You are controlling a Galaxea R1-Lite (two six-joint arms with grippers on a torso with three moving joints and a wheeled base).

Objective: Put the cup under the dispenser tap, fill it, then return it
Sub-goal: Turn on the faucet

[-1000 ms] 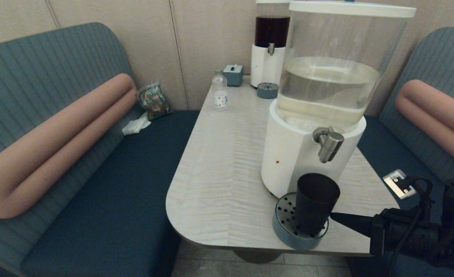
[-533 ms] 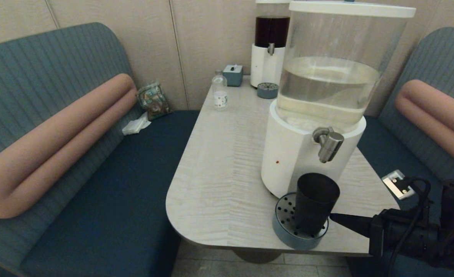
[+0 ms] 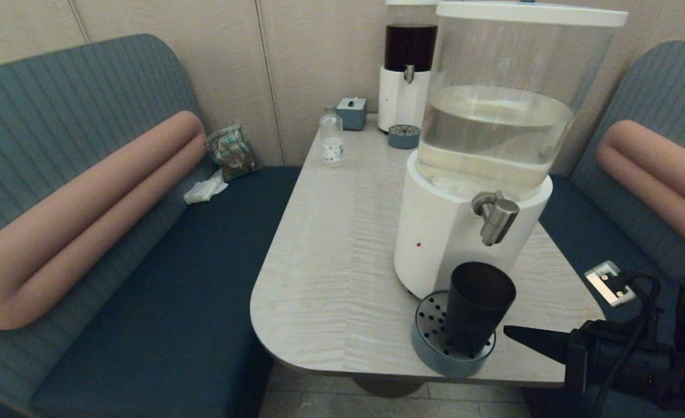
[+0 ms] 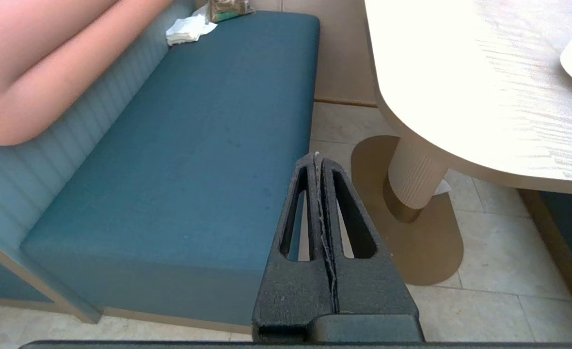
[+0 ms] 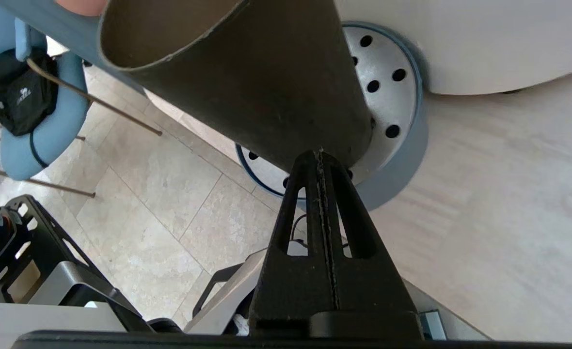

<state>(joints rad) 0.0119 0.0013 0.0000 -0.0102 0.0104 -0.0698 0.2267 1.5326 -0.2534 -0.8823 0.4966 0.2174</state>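
Booth table [image 3: 331,261] | cup [image 3: 475,305] on drip tray (upright) | right tool [image 3: 508,331] closed, empty, just beside cup

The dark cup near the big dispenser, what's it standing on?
The cup stands on a round blue-grey drip tray with a perforated metal top, below the dispenser tap. The holes directly beneath the cup are covered, as is anything inside the tray.

No writing can be read with any certainty. The small clear plastic bottle [image 3: 331,139] on the pale wood-grain table [image 3: 331,244] carries a white label with dark marks too small to make out, and the black bag [image 5: 17,94] on the blue chair bears a pale logo, likewise illegible
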